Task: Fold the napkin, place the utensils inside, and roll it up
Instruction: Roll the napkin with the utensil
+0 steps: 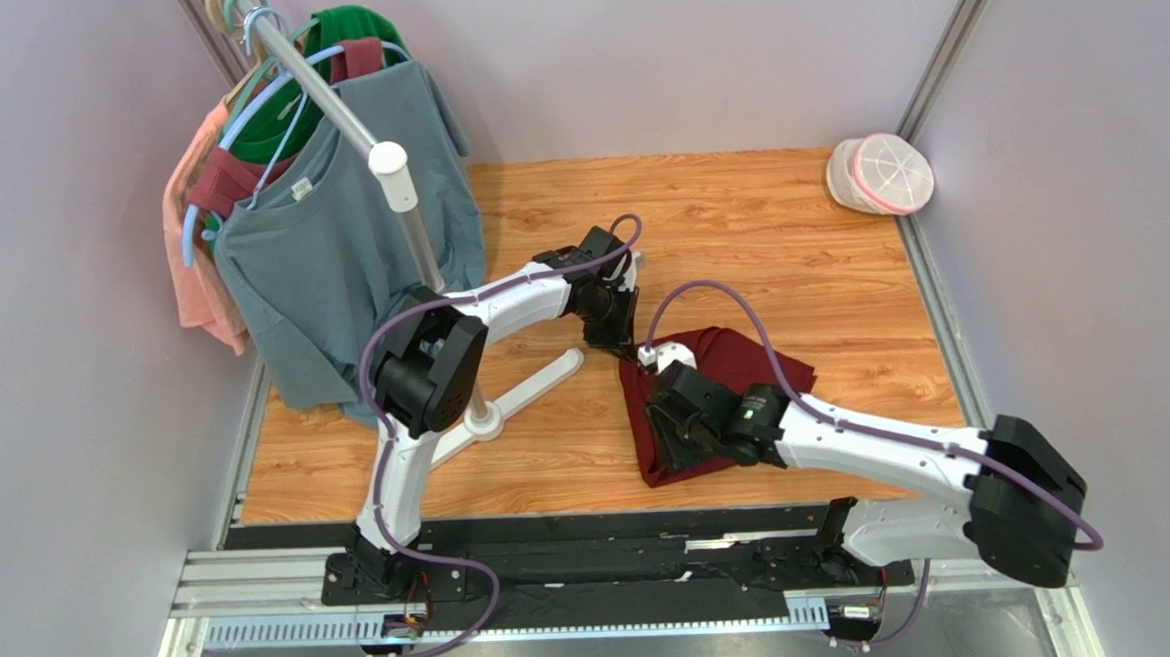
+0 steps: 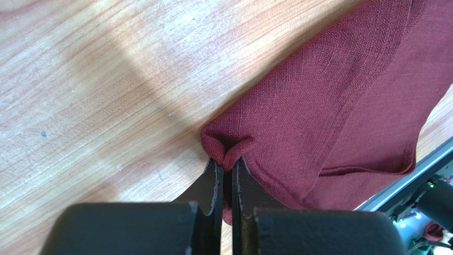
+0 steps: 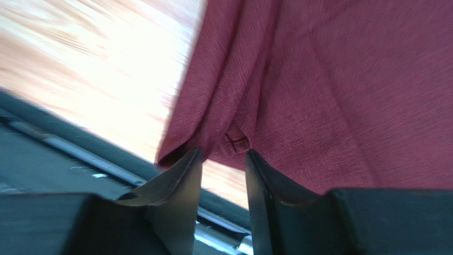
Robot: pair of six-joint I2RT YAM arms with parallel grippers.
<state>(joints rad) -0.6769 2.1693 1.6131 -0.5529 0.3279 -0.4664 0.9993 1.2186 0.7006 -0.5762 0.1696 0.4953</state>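
Between left gripper (image 2: pixel 227 163) jaws: napkin (image 2: pixel 329 106) corner, pinched tight. Right gripper (image 3: pixel 223 159) jaws apart, straddling a hem fold. Folding step, I judge; next, right must close, then both carry the edge across.

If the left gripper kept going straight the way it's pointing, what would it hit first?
The napkin: the left gripper pinches its bunched corner between its jaws, with the wooden table likely right behind.

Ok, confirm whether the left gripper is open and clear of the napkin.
No, in the left wrist view the left gripper is shut on a bunched corner of the maroon napkin.
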